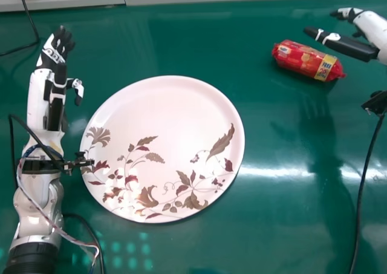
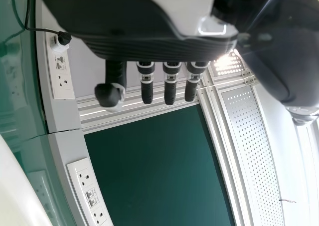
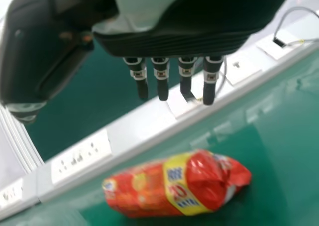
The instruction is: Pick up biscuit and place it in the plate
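The red and yellow biscuit pack [image 1: 305, 60] lies on its side on the green table [image 1: 272, 135], at the far right of the plate and well apart from it. Its bottom is hidden. The right hand [image 1: 373, 32] is near the pack, on its far right side, with a gap between them. Its fingers [image 3: 162, 81] are straight and spread a little, the thumb [image 3: 37, 61] is held away from them, and it holds nothing. Most of the right arm is cut off at the head view's right edge.

The big white plate [image 1: 166, 104] sits in the middle, with brown and dark red leaves on its near part. A small black clamp [image 1: 80, 161] on the left arm hides a bit of its left rim. The left hand [image 1: 54, 56] is past the plate's far left side, open, fingers mostly straight, holding nothing. Wall sockets [image 3: 82, 156] line the table's far side, where their tiny parts are blurry.
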